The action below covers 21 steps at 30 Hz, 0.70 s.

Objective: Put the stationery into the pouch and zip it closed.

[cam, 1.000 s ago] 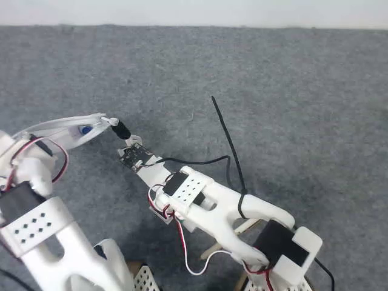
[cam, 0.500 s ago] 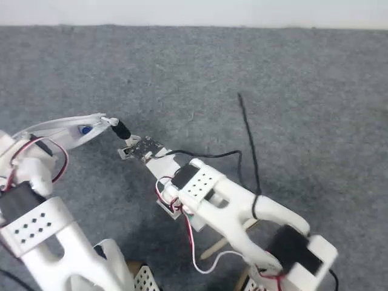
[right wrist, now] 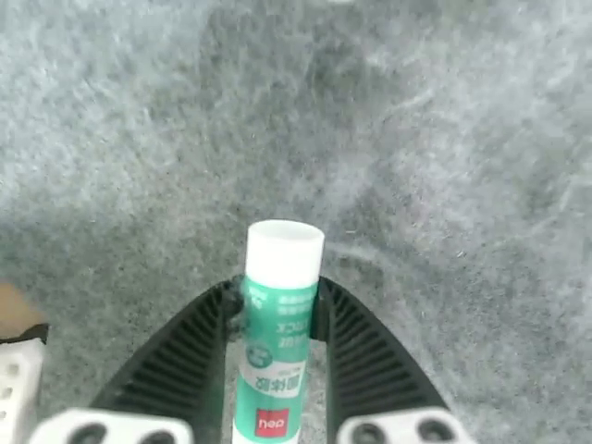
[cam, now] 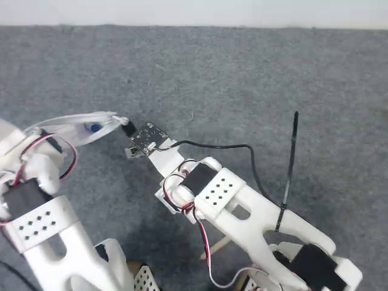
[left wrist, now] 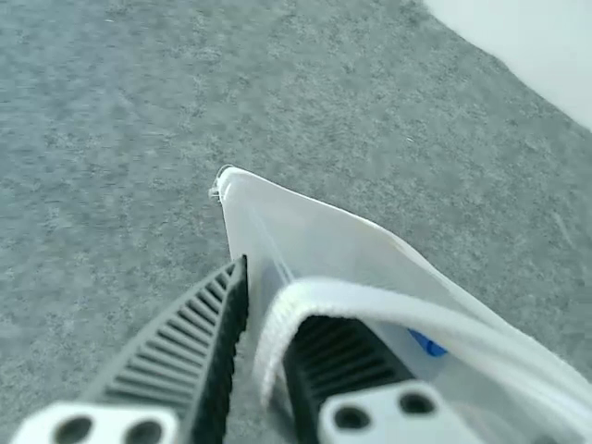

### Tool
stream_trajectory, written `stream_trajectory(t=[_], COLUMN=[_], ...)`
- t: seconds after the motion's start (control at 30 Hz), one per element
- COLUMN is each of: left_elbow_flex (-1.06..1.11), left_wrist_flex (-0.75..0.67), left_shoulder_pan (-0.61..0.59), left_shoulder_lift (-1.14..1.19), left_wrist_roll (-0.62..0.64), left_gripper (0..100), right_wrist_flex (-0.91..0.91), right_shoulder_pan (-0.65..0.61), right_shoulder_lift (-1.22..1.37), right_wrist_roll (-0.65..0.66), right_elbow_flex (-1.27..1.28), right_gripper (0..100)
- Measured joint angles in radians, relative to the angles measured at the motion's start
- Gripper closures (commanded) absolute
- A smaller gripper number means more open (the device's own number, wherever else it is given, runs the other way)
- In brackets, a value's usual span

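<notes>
Your left gripper (left wrist: 264,310) pinches the rim of the pouch (left wrist: 351,245) between its fingers, the body stretching beyond the tips, probably to hold the mouth steady. Your right gripper (right wrist: 277,289) clasps the glue stick (right wrist: 280,314) between its fingers, with the cap jutting past the tips, seemingly for insertion.

The glue stick (right wrist: 284,254) gripped in my right tool (right wrist: 277,289) carries a green and white label (right wrist: 275,347), with several white characters printed on the green part and a small red patch with white letters at the end nearer my wrist. In the right wrist view this print stands upside down and is too small to make out, so I cannot read any word or number with certainty.
</notes>
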Motion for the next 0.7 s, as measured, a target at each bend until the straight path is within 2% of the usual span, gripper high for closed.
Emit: stream_trajectory(t=[0.17, 0.33, 0.53, 0.7], left_elbow_flex=[0.0, 0.0, 0.0, -0.02], left_wrist_flex=[0.0, 0.0, 0.002, 0.052], left_shoulder_pan=[0.086, 0.178, 0.284, 0.37], left_shoulder_lift=[0.0, 0.0, 0.0, 0.002], left_wrist_roll=[0.0, 0.0, -0.011, -0.018], left_gripper=[99, 99, 99, 99], right_wrist_flex=[-0.003, -0.091, -0.13, -0.192], right_shoulder_pan=[0.012, 0.046, 0.052, 0.081], right_shoulder_lift=[-0.057, -0.178, -0.33, -0.4], right_wrist_roll=[0.0, 0.0, -0.089, -0.107], right_elbow_flex=[0.02, 0.129, 0.201, 0.25], right_gripper=[99.2, 99.2, 99.2, 99.2])
